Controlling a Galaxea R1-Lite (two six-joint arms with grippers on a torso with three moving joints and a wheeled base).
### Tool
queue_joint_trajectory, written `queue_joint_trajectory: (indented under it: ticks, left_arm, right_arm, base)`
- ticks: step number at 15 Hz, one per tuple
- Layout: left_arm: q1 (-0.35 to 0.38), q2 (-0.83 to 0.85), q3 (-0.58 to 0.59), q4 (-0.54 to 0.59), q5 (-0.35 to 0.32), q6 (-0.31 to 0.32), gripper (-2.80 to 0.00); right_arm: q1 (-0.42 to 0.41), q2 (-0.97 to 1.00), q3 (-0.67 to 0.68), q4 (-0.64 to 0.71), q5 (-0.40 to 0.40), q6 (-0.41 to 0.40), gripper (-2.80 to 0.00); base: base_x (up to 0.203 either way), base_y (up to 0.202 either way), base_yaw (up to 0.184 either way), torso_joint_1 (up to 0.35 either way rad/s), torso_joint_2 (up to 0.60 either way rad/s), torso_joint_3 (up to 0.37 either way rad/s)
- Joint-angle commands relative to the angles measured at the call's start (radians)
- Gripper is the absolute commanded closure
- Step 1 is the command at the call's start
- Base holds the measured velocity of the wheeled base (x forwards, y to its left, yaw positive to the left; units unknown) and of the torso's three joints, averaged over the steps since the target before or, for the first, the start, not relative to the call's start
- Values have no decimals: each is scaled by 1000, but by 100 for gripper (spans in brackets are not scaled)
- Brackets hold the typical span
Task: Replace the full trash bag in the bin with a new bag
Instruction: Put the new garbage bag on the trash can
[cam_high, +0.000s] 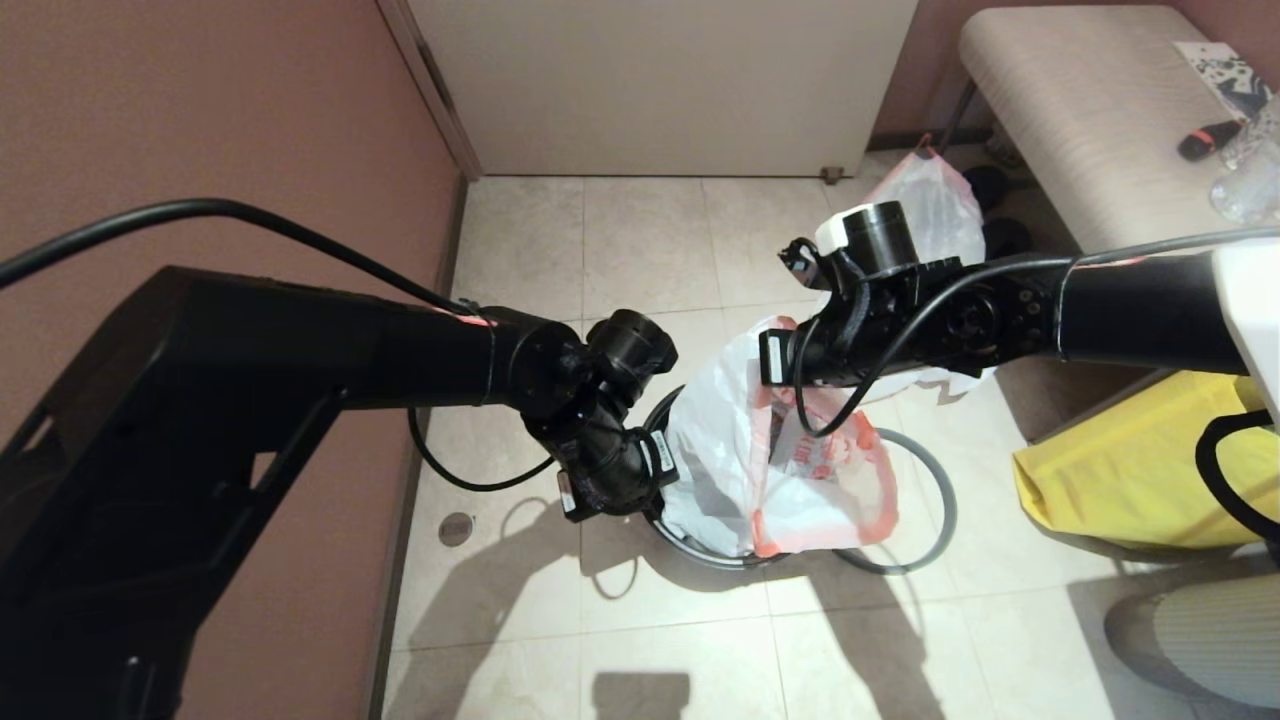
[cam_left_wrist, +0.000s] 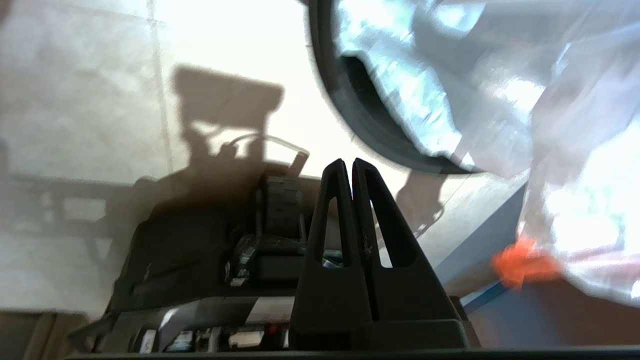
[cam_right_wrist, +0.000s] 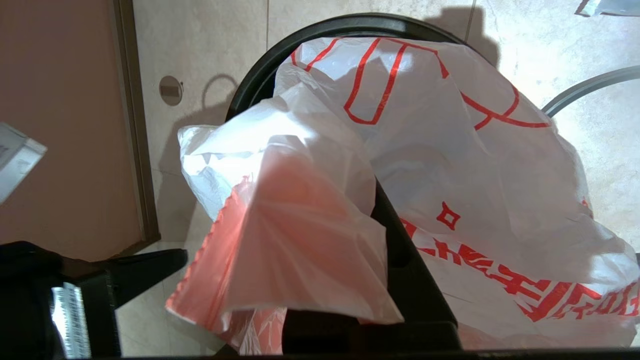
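The new bag (cam_high: 770, 450), thin white plastic with an orange-red hem band and red lettering, hangs over the mouth of the bin (cam_high: 700, 550), its lower part draped down inside and over the black rim while its upper edge is gathered up at about one o'clock from the bin. The right hand (cam_right_wrist: 380, 210) is clenched on a fold of that hem, one black finger showing under the orange-tinted plastic in the right wrist view. The bin stands on the tiled floor (cam_high: 640, 250) near the brown wall, and its thin grey ring (cam_high: 930, 500) lies loose on the floor at the bin's three o'clock side, partly under the bag. The left hand (cam_left_wrist: 348, 167) sits at the bin's nine o'clock, just outside the rim, its two fingers pressed together with nothing between them. The full trash bag (cam_high: 935, 205), bulging and drawn to a red-orange point, rests on the floor well apart at about one o'clock, by the door and the padded bench (cam_high: 1090, 120). A yellow fabric bag (cam_high: 1130, 470) lies at three o'clock, beyond the ring.
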Motion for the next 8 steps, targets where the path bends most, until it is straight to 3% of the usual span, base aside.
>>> queue_joint_trajectory:
  ticks: [1,4,6,7,8]
  left_arm:
    - [25,-75,78,-40,3,-5,0]
    - [78,-82,189,-220,8,-1,0]
    - [96,-104,219,-251,8,0,0]
    - [98,-113,226,-251,9,0,0]
    - [99,-128,239,-250,10,0,0]
  right_arm:
    - [7,4,20,0,0,0,0]
    - [9,35,45,-9,1,-1,0]
    - [27,34,49,-40,-2,-23,0]
    - [44,32,59,-44,-11,-39,-280]
    - [70,33,65,-47,-23,-40,-280]
  base:
    - [0,0,0,0,0,0]
    - [0,0,0,0,0,0]
    - [0,0,0,0,0,0]
    - [0,0,0,0,0,0]
    - [0,0,0,0,0,0]
